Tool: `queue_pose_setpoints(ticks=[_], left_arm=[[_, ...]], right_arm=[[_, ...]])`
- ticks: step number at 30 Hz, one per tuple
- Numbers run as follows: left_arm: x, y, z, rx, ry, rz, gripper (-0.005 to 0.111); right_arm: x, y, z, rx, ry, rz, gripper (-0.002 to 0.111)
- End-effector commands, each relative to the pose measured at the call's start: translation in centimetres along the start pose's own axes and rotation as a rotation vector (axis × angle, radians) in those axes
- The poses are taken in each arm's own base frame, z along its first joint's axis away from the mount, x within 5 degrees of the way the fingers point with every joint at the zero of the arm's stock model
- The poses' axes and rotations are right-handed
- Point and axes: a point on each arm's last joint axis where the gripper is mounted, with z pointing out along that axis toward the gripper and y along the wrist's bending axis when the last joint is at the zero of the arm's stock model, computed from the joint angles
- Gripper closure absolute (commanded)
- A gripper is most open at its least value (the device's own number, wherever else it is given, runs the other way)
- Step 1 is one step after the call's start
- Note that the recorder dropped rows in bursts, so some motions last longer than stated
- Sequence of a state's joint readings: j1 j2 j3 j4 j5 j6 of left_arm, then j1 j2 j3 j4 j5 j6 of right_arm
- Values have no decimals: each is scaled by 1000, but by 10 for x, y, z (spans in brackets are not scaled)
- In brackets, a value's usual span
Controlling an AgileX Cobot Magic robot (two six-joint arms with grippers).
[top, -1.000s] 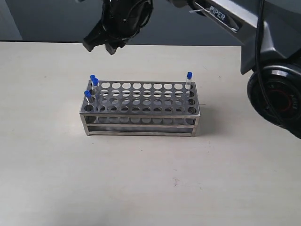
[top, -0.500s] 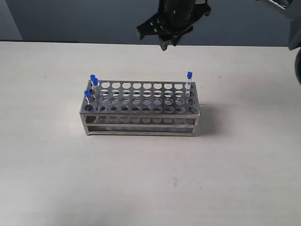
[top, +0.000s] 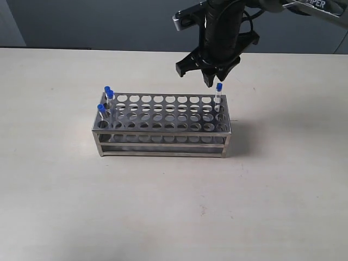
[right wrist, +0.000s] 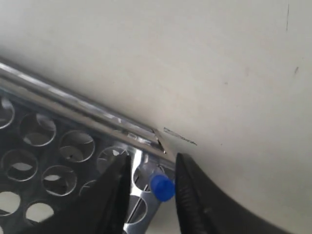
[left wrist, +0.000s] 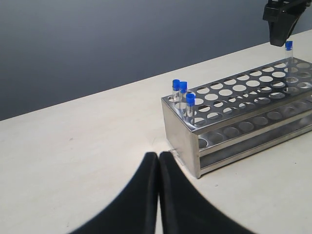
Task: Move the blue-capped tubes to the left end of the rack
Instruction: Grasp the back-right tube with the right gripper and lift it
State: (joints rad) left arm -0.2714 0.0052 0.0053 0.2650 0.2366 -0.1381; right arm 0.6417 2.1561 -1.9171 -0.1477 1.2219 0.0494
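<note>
Swinging over from above the left end of the shiny steel perforated rack (top: 163, 142) and dropping, right black claw (top: 216, 81) now poised just above the last thin clear blue-capped tube (top: 218, 97), at the rack corner nearest the pale counter's (top: 163, 217) far edge. Jaws part-open above the cap, gripping nothing. Three other blue-capped tubes (top: 106, 103) already at the left end, so probably one transfer remaining. Left black claw (left wrist: 158, 195) pinched shut, empty.

A lab bench, it seems: a steel test-tube rack (top: 163, 128) (holding blue-capped tubes (top: 218, 87)) on a plain table (top: 163, 212).
</note>
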Motion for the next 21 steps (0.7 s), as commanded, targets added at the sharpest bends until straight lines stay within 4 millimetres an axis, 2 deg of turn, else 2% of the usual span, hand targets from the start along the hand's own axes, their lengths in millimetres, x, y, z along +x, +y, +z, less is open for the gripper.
queue_pose_setpoints(ticks=[1,5,11,15,17,20,21], left_arm=[[-2,0,-1,11,-15,-7,106],[-2,0,-1,11,-15,-7,106],[-2,0,-1,11,-15,-7,106],[-2,0,-1,11,-15,-7,106],[-2,0,-1,11,-15,-7,106],[-2,0,-1,11,-15,-7,106],[-2,0,-1,11,-15,-7,106]], right_arm=[[5,-17,2,16,15,33,77],[8,-29,9,-2,37,72,77],[8,-17,14,-139,50,73,77],[7,-15,14,-155,50,80,77],[7,-15,14,-155,50,80,83],[7,-15,14,-155,50,80,106],[7,-15,14,-155,50,80,109]])
